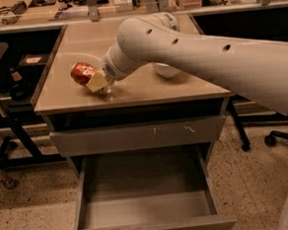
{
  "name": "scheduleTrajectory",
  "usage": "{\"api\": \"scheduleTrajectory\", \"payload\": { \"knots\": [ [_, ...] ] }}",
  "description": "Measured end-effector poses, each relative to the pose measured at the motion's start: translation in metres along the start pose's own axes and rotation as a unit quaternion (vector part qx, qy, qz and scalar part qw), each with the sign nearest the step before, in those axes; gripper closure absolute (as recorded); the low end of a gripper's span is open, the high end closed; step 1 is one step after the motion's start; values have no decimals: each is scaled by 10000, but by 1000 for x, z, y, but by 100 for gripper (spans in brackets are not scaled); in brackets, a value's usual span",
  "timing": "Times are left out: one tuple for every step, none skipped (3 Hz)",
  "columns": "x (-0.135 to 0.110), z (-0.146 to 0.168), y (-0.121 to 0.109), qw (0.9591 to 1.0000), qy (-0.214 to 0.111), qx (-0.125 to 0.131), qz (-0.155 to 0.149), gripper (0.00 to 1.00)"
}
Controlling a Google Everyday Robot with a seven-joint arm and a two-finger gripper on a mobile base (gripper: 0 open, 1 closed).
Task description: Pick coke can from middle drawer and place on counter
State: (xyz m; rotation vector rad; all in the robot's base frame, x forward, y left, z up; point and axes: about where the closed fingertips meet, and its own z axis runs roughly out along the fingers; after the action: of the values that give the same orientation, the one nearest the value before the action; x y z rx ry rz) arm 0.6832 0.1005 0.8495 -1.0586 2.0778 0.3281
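Over the counter [147, 89], the gripper [94, 81] is opening beside the coke can [80, 72].
Its jaws are partly open beside the tilted red can at the counter's left side; below, the middle drawer [145, 208] stands pulled open, beneath a closed, scuffed drawer front [135, 136].

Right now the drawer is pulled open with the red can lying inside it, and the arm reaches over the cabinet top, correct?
Not quite. The coke can is not in the middle drawer, which stands open with nothing visible inside. The camera view shows the can tilted over the left part of the counter, beside the gripper. The arm does reach over the counter.
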Motion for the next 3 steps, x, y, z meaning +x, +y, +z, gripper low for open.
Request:
{"api": "scheduleTrajectory", "payload": {
  "knots": [
    [0,0,0,10000,0,0,0,35],
    [0,0,0,10000,0,0,0,13],
    [0,0,0,10000,0,-1,-1,0]
  ]
}}
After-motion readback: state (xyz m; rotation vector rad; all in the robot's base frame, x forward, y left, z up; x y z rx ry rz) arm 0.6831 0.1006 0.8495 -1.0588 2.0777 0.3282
